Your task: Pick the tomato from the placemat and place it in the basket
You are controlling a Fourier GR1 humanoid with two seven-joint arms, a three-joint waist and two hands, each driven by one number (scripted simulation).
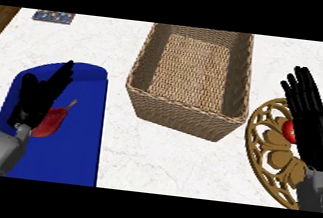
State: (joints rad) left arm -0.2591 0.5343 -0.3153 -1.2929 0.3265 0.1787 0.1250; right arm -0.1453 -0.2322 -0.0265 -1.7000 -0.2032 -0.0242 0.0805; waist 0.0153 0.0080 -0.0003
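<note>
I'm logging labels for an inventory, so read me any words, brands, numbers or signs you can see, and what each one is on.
None can be read.
The small dark patterned rectangular item at the white marble counter's far left corner: coloured speckles only, too small to read.
The woven wicker basket, blue placemat and gold openwork round placemat: no text.

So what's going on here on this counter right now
A robot is working at a counter. Its right hand is stretched open over a tomato on a gold round placemat, with nothing gripped. The wicker basket in the middle has nothing visible inside. The left hand rests open above a blue mat, next to a red leaf-shaped thing. The tomato hasn't been picked up yet.
</note>
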